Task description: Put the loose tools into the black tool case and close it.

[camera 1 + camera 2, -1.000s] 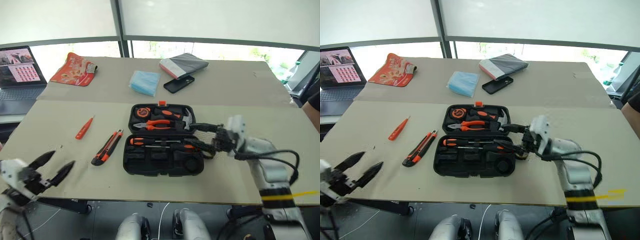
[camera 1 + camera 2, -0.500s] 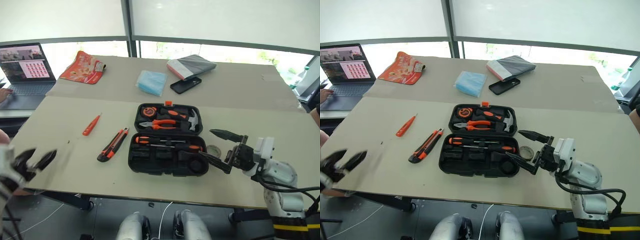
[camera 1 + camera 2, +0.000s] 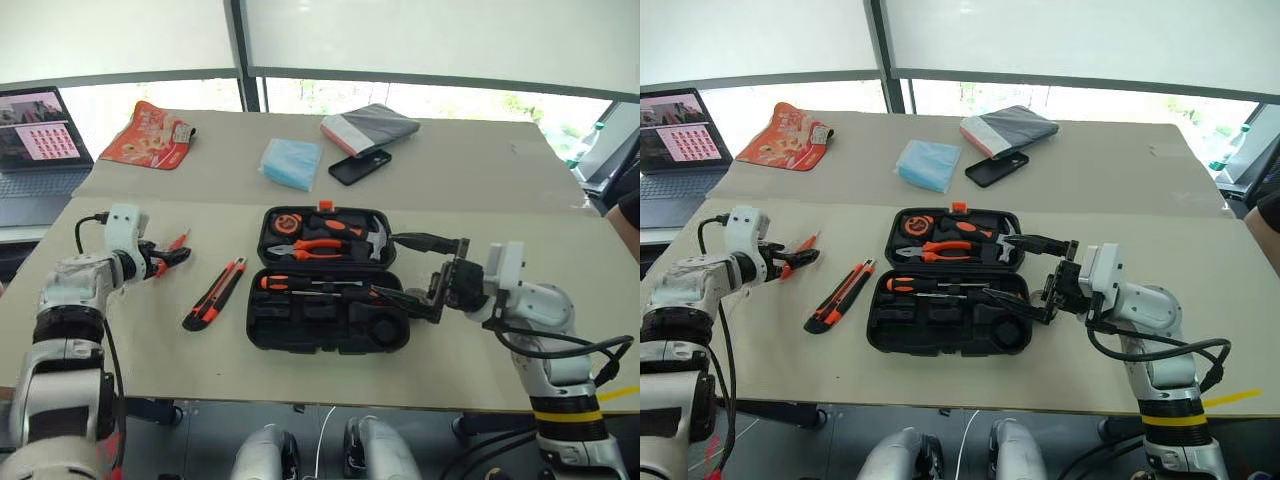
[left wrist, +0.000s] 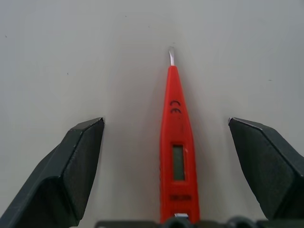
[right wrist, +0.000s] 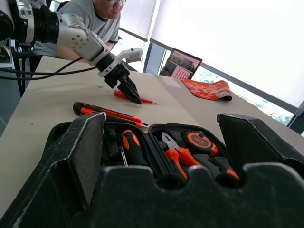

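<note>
Black rectangular plastic tool case [image 3: 326, 279] lies open at the middle of the beige table [image 3: 500, 340], with screwdrivers, pliers and a hammer in its moulded slots. Left gripper [image 4: 173, 156] is spread wide around the slim red voltage tester [image 4: 176, 156], not touching it. An orange-and-black utility knife [image 3: 214, 294] lies between them. Right gripper [image 3: 412, 270] hangs spread at the case's right edge.

Bright daylight pours through the windows [image 3: 400, 40] at the frame's top, overexposed; tabletop [image 3: 300, 370] evenly lit, shadows soft.
</note>
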